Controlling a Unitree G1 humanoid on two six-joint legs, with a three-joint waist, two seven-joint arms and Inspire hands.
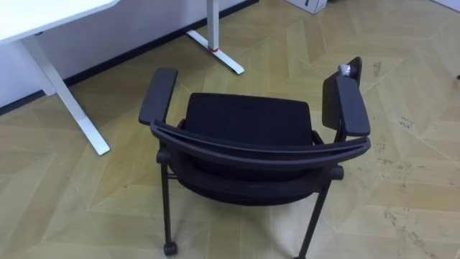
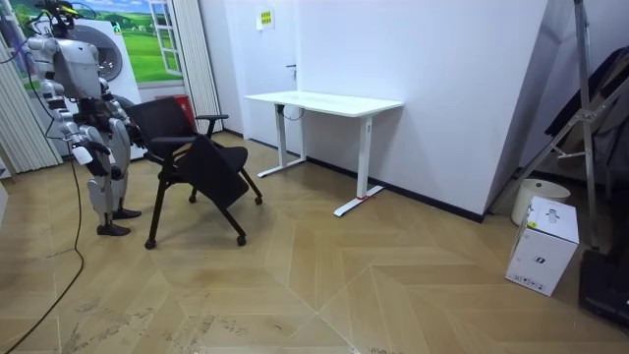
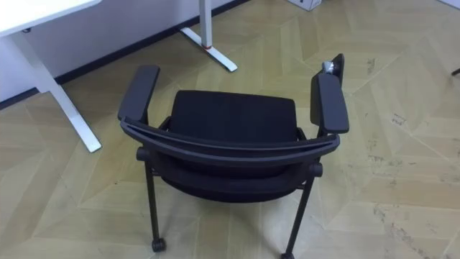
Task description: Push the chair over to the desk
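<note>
A black chair (image 1: 248, 144) with two padded armrests stands right in front of me, its curved backrest rail (image 1: 259, 152) nearest and its seat facing away toward a white desk (image 1: 50, 18). In the room view I stand behind the chair (image 2: 197, 157) at the room view's left, arms held low by its back. My right hand (image 2: 85, 153) hangs on the side nearer the camera. My left hand (image 2: 125, 138) is close to the backrest; I cannot make out whether it touches.
The desk's white legs and feet (image 1: 219, 54) stand on the wood floor beyond the chair. The desk (image 2: 324, 101) stands against the wall. A white box (image 2: 543, 246) and a folded metal stand (image 2: 580, 118) are at the room view's far right.
</note>
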